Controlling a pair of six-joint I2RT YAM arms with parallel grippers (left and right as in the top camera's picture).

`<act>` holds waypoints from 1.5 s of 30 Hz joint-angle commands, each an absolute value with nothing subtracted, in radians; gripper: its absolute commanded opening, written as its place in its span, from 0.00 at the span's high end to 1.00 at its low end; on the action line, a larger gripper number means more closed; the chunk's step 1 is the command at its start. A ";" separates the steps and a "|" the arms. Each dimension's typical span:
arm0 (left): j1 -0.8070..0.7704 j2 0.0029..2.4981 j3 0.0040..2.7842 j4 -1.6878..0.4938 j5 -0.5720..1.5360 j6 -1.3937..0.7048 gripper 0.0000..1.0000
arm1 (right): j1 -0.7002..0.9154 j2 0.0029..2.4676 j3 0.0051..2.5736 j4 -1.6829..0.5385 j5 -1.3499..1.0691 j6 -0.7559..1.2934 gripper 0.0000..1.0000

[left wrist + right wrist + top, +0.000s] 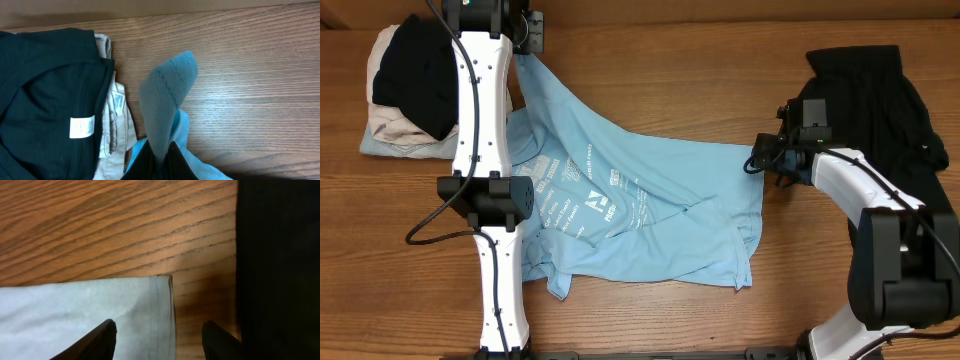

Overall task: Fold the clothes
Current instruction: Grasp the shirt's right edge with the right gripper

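Step in hand: getting hold of the T-shirt [640, 200] to spread it flat before the first fold. It lies face up and rumpled in the middle of the table [670, 60], with its printed text showing. One end is drawn toward the far left corner and the other reaches toward my right side.

Left gripper [159, 152]: pinched shut on a stitched flap of blue cloth, probably a sleeve. The flap hangs down from between the fingers, just beside the stack of folded clothes [405, 100].

Right gripper [160, 335]: partly open and holding nothing. The fingers [102, 337] straddle the shirt's hemmed corner, one over the cloth and the other over bare wood. The loose black garment [880, 90] lies close on the outer side, apart from the blue edge and untouched.

Next move, as I judge it: lower the right fingers onto that corner and close on the single layer without catching the black garment, then pull against the left hold to take out the creases.

Not clear:
- My left arm covers the shirt's left part in the overhead view, so I cannot see the collar.
- I cannot tell whether the right fingertips touch the cloth or hang above it.
- Only the top black piece and the beige and pale blue edges of the stack show.
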State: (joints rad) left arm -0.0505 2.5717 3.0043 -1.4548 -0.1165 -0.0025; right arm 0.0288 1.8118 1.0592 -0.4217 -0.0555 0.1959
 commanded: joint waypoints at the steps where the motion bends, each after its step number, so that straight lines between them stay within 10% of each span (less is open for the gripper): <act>1: -0.055 2.558 3.026 -1.463 -0.104 -0.027 0.96 | 0.033 1.844 1.048 -0.394 -0.007 0.153 0.42; 27: -0.059 2.558 2.997 -1.468 -0.104 -0.060 0.96 | 0.144 1.966 1.048 -0.315 0.174 0.180 0.49; 34: -0.059 2.558 2.997 -1.465 -0.103 -0.060 0.96 | 0.144 1.965 1.083 -0.338 0.147 0.191 0.96; 45: -0.049 2.507 3.048 -1.466 -0.102 -0.060 0.96 | 0.125 1.879 1.492 -0.673 0.135 0.148 0.96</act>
State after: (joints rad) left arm -0.0525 2.5713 3.0043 -1.4704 -0.1089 -0.0505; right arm 0.1425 1.9392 1.3525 -0.6342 0.1333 0.1696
